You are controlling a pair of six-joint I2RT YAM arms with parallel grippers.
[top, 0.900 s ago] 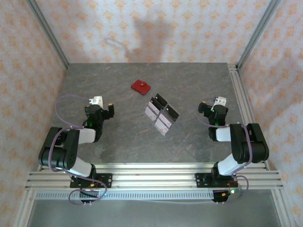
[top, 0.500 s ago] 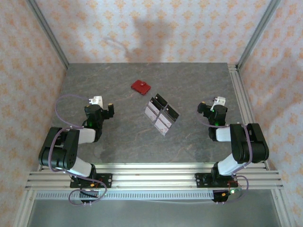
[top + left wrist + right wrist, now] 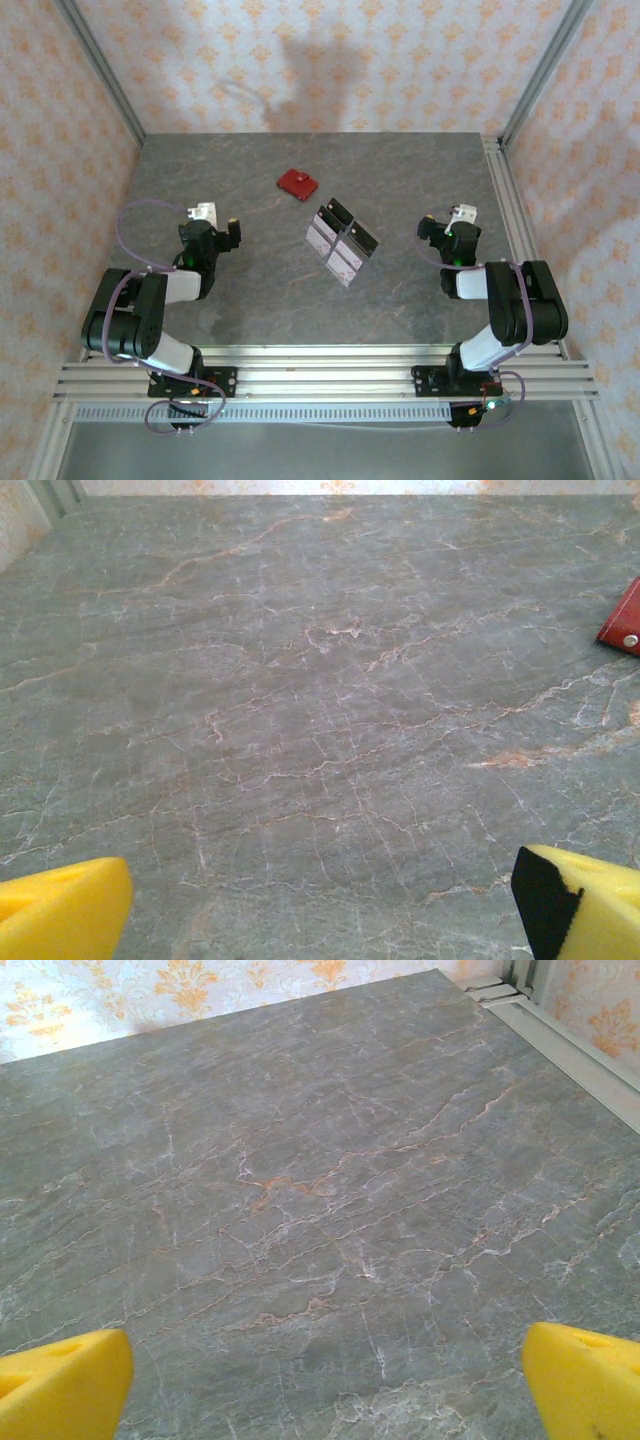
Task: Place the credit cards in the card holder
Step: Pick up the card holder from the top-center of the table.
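The card holder [image 3: 298, 183] is a small red folded wallet lying shut on the far middle of the table; its corner with a snap shows as the card holder [image 3: 624, 622] at the right edge of the left wrist view. The credit cards [image 3: 333, 249], several pale grey-white ones, lie side by side in a clear tray [image 3: 361, 238] with black tabs at mid-table. My left gripper [image 3: 231, 233] [image 3: 320, 920] rests low at the left, open and empty. My right gripper [image 3: 431, 228] [image 3: 325, 1390] rests low at the right of the tray, open and empty.
The grey marbled table [image 3: 250, 290] has an aluminium rail [image 3: 505, 200] along its right edge and patterned walls on three sides. Both arm bases sit on the near rail [image 3: 320, 378].
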